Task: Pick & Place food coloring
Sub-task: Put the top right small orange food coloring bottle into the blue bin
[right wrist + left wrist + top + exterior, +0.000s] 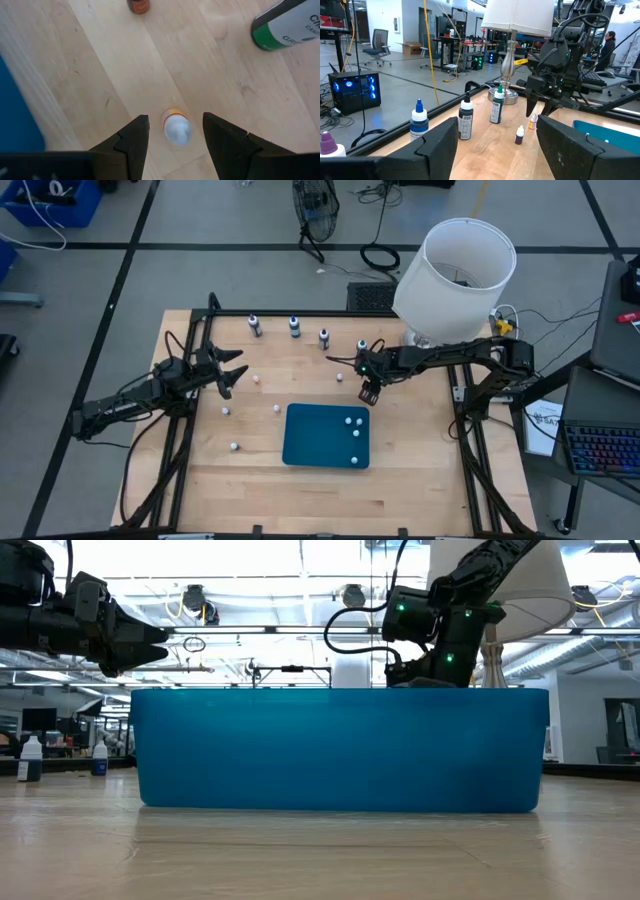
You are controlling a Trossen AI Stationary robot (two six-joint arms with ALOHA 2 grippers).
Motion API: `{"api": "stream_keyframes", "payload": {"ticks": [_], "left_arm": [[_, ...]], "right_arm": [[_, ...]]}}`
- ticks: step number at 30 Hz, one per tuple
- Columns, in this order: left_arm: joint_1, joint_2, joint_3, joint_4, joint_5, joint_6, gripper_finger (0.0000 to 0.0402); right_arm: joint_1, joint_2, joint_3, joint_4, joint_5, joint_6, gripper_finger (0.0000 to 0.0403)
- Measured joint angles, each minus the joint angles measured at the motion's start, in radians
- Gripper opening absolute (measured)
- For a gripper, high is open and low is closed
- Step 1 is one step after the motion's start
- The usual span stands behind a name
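Tiny white-capped food coloring bottles stand upright on the wooden table; a few more show as white caps (pixel 355 432) inside the blue tray (pixel 300 440). My right gripper (pixel 369 392) points down, open, over one yellow-bodied tiny bottle (pixel 176 127), which stands between its fingers without touching them. A dark tiny bottle (pixel 139 5) stands just beyond it and shows again as the dark tiny bottle (pixel 519 135) in the left wrist view. My left gripper (pixel 230 370) hovers open and level over the table's left part, with other tiny bottles (pixel 256 378) near it.
Larger bottles (pixel 294 327) stand in a row along the far edge, among them a green-capped bottle (pixel 287 25) close to my right gripper. A white-shaded lamp (pixel 455 275) stands at the far right corner. More tiny bottles (pixel 233 447) dot the wood left of the tray.
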Motion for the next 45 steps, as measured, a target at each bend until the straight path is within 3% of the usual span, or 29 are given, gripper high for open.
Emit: {"api": "stream_keyframes", "payload": {"ticks": [26,32,42,45], "left_arm": [[0.0,0.0,0.0,0.0,0.0,0.0,0.0269],[0.0,0.0,0.0,0.0,0.0,0.0,0.0269],[0.0,0.0,0.0,0.0,0.0,0.0,0.0269],[0.0,0.0,0.0,0.0,0.0,-0.001,0.0269]], "right_arm": [[-0.002,0.0,0.0,0.008,0.003,-0.016,0.0166],[-0.002,0.0,0.0,0.007,0.003,-0.017,0.0134],[-0.027,-0.002,-0.02,0.043,0.005,-0.029,0.0043],[-0.034,-0.005,-0.044,0.072,0.006,-0.053,0.0039]]}}
